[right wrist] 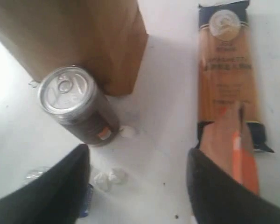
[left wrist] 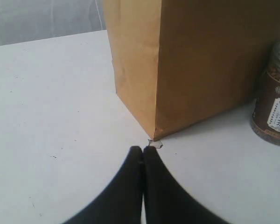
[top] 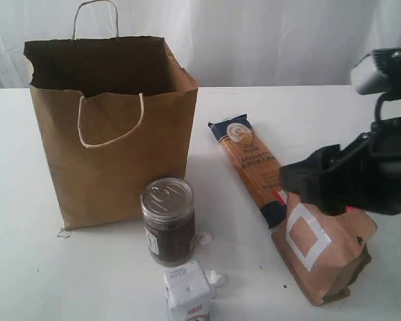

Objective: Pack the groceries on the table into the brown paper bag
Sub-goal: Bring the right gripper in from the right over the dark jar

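The brown paper bag (top: 113,134) stands open on the table (top: 27,267), at the left. In front of it are a dark silver-topped jar (top: 168,221) and a white carton (top: 187,295). A long spaghetti packet (top: 249,164) lies to the right of the bag, its near end against a brown orange-labelled pouch (top: 324,251). My right gripper (top: 295,182) hovers over the pouch's top; its jaws (right wrist: 137,157) stand open and empty, with the jar (right wrist: 72,100) and pouch (right wrist: 226,147) on either side. My left gripper (left wrist: 143,150) is shut and empty, raised well above the table.
Tiny white lumps (right wrist: 109,177) lie on the table between the jar and the carton. A white curtain (top: 267,33) hangs behind the table. The jar (left wrist: 274,107) stands close beside the bag's wall (left wrist: 200,65).
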Available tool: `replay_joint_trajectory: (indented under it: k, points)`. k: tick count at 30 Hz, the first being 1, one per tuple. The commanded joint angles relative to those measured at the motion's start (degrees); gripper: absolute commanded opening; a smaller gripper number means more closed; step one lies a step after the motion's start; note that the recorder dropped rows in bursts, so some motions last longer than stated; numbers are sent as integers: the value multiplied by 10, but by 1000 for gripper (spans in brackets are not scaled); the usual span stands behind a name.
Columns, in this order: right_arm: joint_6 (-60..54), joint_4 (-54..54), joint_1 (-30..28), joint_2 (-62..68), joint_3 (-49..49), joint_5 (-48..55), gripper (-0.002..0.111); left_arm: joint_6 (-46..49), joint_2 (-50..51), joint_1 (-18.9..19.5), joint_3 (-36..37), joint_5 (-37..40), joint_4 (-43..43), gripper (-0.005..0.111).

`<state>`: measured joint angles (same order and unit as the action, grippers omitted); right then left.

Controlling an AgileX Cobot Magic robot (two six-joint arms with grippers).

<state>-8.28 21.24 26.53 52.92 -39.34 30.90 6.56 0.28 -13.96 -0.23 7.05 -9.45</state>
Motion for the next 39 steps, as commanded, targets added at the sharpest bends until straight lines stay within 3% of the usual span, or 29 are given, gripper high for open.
replay_joint_trajectory:
  k: [1, 8, 17, 20, 23, 25, 39]
  points:
    - [-8, 18, 51, 51, 0, -59, 70, -3, -3, 3, 2, 2, -3, 0]
    - [-9, 9, 128, 161, -13, -164, 70, -3, -3, 3, 2, 2, -3, 0]
    - [-9, -18, 202, 297, -115, -158, 70, -3, -3, 3, 2, 1, -3, 0]
    - [-33, -34, 208, 328, -126, -157, 72, -3, -3, 3, 2, 1, -3, 0]
    - [-51, -35, 208, 344, -135, -145, 85, -3, -3, 3, 2, 1, -3, 0]
    - [-56, -35, 208, 347, -135, -151, 89, -3, -3, 3, 2, 1, -3, 0]
    - [-57, -35, 208, 382, -135, -157, 89, -3, -3, 3, 2, 1, -3, 0]
